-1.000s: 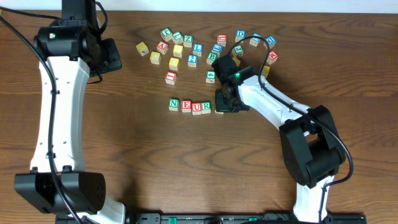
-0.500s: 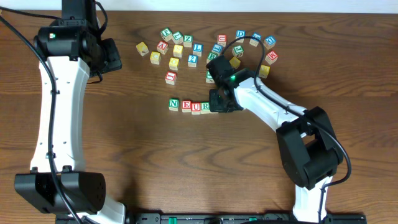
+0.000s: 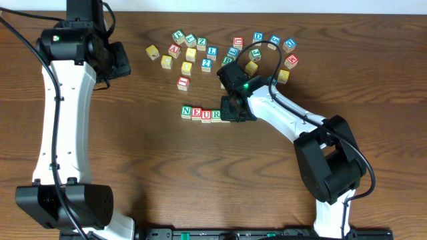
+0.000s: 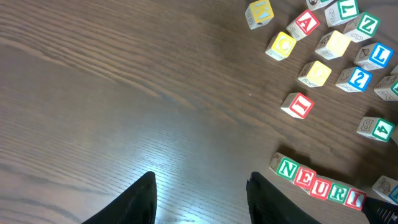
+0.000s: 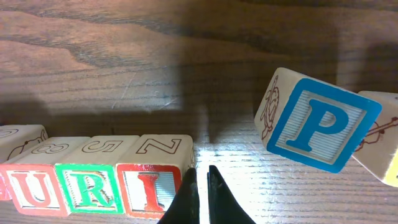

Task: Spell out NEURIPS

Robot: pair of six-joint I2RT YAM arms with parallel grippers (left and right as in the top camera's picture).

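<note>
Since the row [image 3: 203, 114] in the middle of the overhead view reads N-E-U-R-I, the step in hand looks like squaring up its fifth cube before the sixth goes on. In the lower right of the left wrist view the N cube [image 4: 286, 168], E cube [image 4: 303, 177] and the rest run in a slanting line. The right wrist view shows the U cube [image 5: 28, 186], R cube [image 5: 85, 186] and I cube [image 5: 148, 190] side by side along the lower left.

The right gripper [image 5: 200, 182] is pinched shut on nothing, its tips just beside the I cube's right edge. Whether they touch it I cannot tell.

The P cube [image 5: 318, 123], blue on a pale face, sits tilted in the right half of that view, near the row's end but apart from it. The next move probably calls for opening the jaws, taking the P cube, turning it square and setting it against the I cube. No S reads in any view, so that cube would have to be found afterwards.

Another cube [image 5: 387, 140] touches or overlaps the P cube at the right edge and may crowd the grasp. A spare red I cube [image 4: 298, 104] and a green 4 cube [image 4: 376, 129] lie above the row, and the loose heap [image 3: 191, 53] lies beyond them.

The left gripper [image 4: 202, 199] hangs part open and empty over bare table [image 4: 93, 93], well clear.
</note>
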